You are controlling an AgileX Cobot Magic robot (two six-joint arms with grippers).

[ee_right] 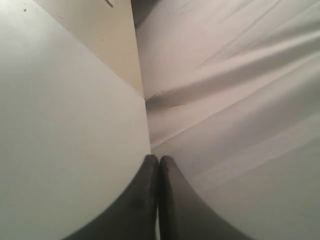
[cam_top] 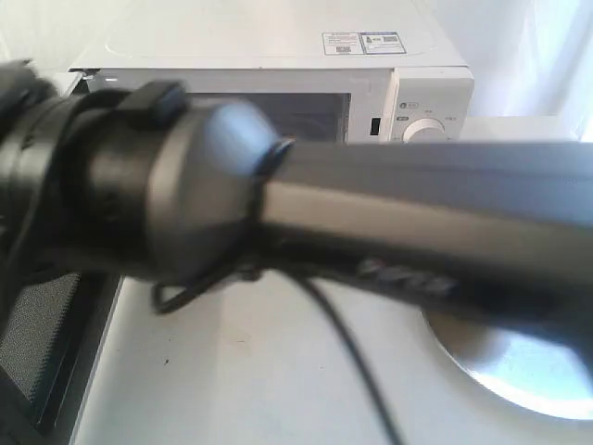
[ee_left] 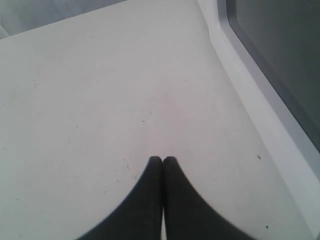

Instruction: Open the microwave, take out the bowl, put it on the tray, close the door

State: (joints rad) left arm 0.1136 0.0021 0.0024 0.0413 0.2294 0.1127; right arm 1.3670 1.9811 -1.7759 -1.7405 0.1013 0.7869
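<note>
The white microwave (cam_top: 278, 46) stands at the back, and one round dial (cam_top: 426, 130) shows on its right panel. Its door (cam_top: 37, 343) hangs open at the lower left, black mesh face showing. Part of the silver tray (cam_top: 528, 362) lies at the lower right. The bowl is hidden. In the left wrist view my left gripper (ee_left: 162, 159) is shut on nothing above the white table, beside the door's dark window (ee_left: 280, 60). My right gripper (ee_right: 158, 157) is also shut and empty, at the table's edge (ee_right: 142, 95).
A thick dark robot arm (cam_top: 185, 185) crosses close to the exterior camera and hides much of the microwave's cavity and part of the table. A black cable (cam_top: 352, 352) trails over the white table (cam_top: 241, 371). White cloth (ee_right: 240, 75) lies beyond the table edge.
</note>
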